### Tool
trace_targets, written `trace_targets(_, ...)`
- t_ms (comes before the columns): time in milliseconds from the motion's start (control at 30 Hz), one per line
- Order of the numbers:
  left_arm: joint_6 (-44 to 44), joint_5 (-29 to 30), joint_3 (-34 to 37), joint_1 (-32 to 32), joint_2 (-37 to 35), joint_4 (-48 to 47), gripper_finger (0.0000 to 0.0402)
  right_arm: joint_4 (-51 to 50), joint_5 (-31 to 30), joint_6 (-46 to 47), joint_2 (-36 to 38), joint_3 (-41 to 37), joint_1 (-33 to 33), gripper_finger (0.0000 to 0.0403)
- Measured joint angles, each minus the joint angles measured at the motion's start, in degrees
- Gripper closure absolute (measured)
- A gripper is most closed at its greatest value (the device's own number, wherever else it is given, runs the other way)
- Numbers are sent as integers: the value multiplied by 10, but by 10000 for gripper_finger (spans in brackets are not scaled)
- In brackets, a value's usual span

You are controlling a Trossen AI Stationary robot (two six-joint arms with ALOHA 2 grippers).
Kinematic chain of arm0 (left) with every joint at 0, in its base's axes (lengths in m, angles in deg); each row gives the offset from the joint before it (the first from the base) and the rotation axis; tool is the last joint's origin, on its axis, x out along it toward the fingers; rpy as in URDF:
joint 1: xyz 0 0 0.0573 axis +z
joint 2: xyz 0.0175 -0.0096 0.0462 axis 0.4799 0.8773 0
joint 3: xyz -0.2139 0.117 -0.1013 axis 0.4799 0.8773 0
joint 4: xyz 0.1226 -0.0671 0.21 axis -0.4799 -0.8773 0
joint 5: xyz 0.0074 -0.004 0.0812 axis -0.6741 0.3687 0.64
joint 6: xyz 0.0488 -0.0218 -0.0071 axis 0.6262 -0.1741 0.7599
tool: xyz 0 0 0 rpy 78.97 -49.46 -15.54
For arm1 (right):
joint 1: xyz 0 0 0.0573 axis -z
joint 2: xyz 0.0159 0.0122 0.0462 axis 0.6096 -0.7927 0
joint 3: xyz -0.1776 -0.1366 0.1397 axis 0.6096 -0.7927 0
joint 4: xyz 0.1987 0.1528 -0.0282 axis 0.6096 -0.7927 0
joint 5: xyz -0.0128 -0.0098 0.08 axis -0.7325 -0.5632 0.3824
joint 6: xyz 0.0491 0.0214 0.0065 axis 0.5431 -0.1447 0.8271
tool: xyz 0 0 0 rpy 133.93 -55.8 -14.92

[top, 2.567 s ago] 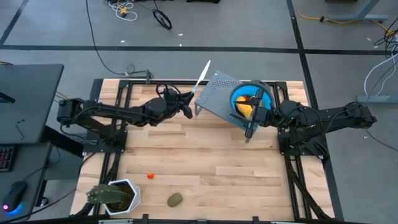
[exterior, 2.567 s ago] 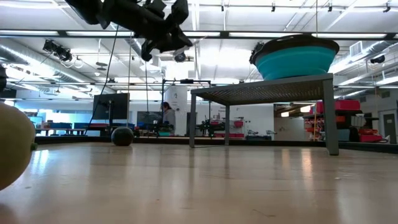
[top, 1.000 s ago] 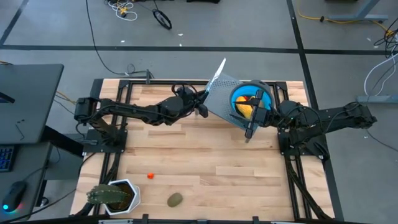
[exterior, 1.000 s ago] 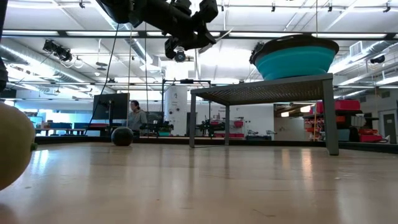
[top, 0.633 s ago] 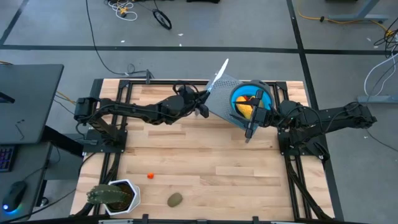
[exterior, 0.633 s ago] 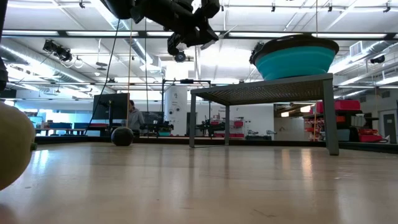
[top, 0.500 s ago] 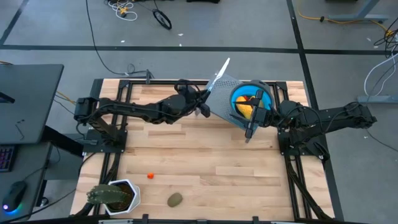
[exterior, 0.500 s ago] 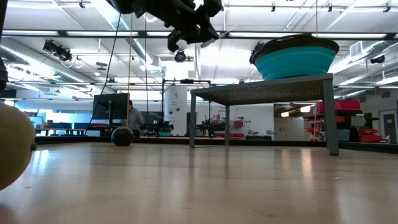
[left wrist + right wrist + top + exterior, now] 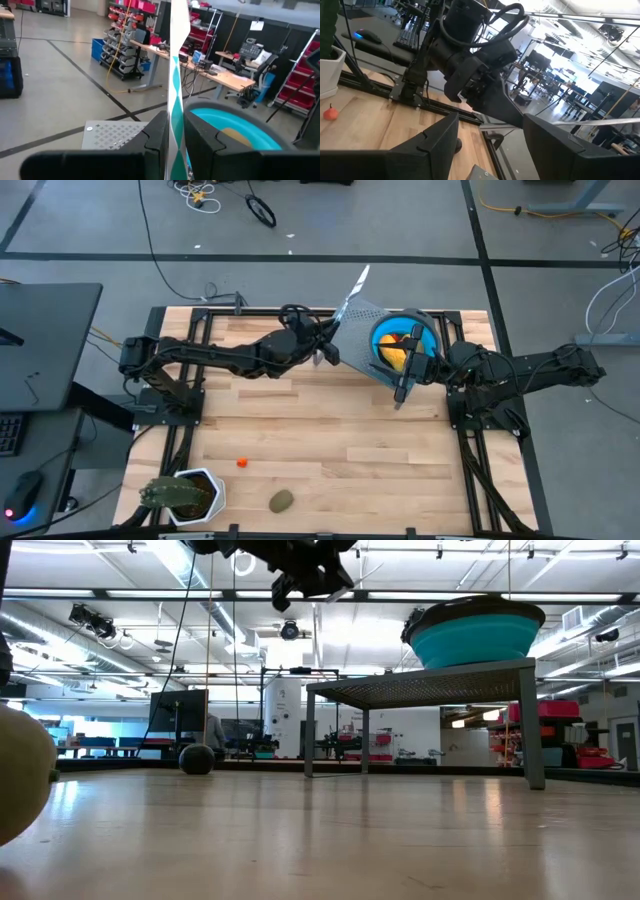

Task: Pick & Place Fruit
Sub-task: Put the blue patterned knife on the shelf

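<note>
Robotics lab or workshop: red parts bins on racks (image 9: 131, 11), workbench with gear (image 9: 220, 75), office chair (image 9: 259, 67), ceiling ducts (image 9: 60, 620).

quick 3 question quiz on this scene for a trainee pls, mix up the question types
1. True or false: the left claw is shut on the stick.
2. Where does the bowl sit? A) on the stand B) inside the pot C) in the right claw
3. Fill in: the olive oval lies nearest the ___.

Key: 1 true; 2 A; 3 small red fruit
</note>
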Motion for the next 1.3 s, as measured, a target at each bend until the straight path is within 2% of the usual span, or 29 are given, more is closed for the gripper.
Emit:
trace_targets(233, 19, -1, 0, 4, 0, 14, 340, 0, 0, -9, 1, 0, 0, 170)
trace_targets(767, -13, -37, 0, 36, 0, -8, 340, 0, 0, -9, 7, 0, 0, 170)
trace_targets(1067, 37, -32, -74, 36, -1, -76, 340, 0, 0, -9, 7, 0, 0, 170)
trace_targets(1300, 36, -22, -90, 41, -1, -112, 340, -2, 0, -9, 7, 0, 0, 170)
